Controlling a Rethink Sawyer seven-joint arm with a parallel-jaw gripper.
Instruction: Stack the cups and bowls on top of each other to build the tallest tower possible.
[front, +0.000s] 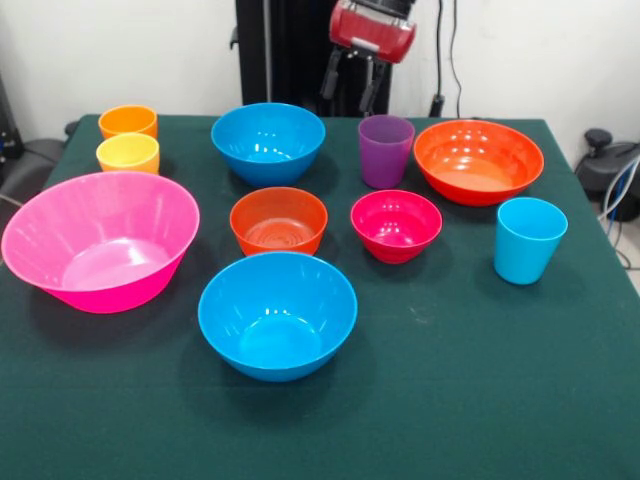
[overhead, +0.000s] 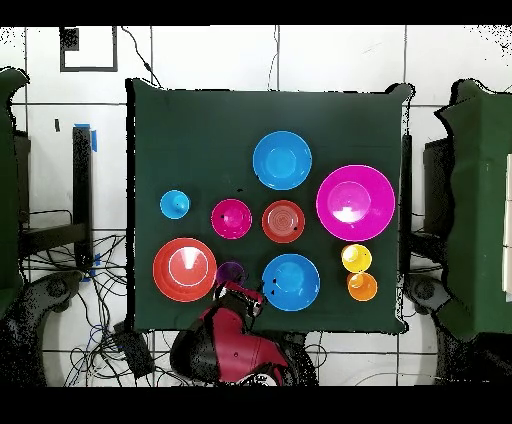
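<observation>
Purple cup (front: 385, 149) just below open jaws (front: 348, 90), apart.

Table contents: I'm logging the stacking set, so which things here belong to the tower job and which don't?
Job: pink bowl, two blue bowls, red bowl, orange bowl, magenta bowl, purple cup, blue cup, orange cup, yellow cup.
Other: cables on the floor.

You had glossy, smooth plastic throughout: the purple cup (front: 385, 149) just below the claw (front: 349, 92) looked translucent, as did the pink bowl (front: 100, 240). The table (front: 480, 400) wore matt green cloth. The arm's red shell (front: 373, 28) shone.
</observation>
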